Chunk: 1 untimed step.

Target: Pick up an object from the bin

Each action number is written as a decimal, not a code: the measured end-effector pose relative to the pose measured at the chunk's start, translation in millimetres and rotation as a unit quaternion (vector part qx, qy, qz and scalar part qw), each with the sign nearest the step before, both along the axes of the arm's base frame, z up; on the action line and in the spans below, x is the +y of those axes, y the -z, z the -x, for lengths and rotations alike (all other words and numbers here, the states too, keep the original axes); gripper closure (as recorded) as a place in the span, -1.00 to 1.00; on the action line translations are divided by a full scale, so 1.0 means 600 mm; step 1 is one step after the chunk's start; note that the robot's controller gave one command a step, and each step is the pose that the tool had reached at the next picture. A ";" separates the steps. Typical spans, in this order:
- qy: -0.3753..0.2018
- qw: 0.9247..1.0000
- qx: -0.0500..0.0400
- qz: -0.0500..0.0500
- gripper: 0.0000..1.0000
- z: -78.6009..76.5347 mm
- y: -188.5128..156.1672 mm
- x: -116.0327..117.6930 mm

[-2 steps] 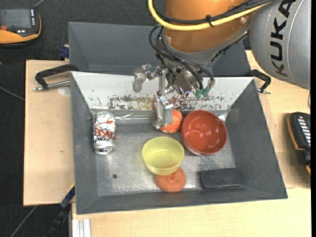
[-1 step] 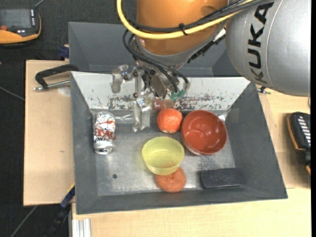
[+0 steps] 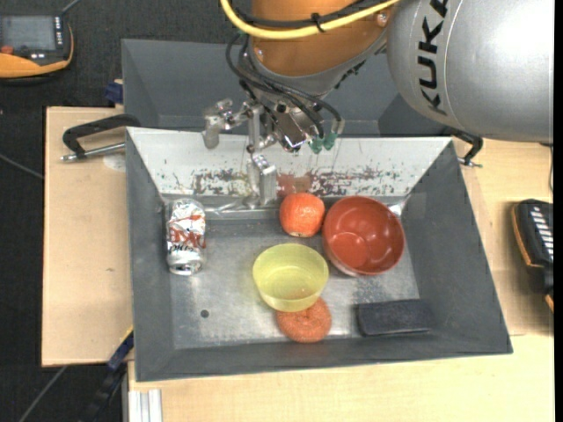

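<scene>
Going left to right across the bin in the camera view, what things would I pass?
Crushed soda can → yellow bowl → red bowl. Left out, as they overlap these sideways: the orange fruit, the orange round thing in front, the black block.

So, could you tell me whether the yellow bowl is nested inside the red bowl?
No, the yellow bowl stands beside the red bowl, to its left in the view, not inside it.

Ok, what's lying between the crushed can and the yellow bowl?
Nothing: the camera view shows bare grey bin floor between the crushed can on the left and the yellow bowl in the middle.
</scene>
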<state>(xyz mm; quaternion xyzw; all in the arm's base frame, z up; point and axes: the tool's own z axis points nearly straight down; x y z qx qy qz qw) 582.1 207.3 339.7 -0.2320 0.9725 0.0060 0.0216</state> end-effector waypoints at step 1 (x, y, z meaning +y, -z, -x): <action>-0.245 0.969 -0.011 0.008 -1.00 -0.010 -0.055 0.007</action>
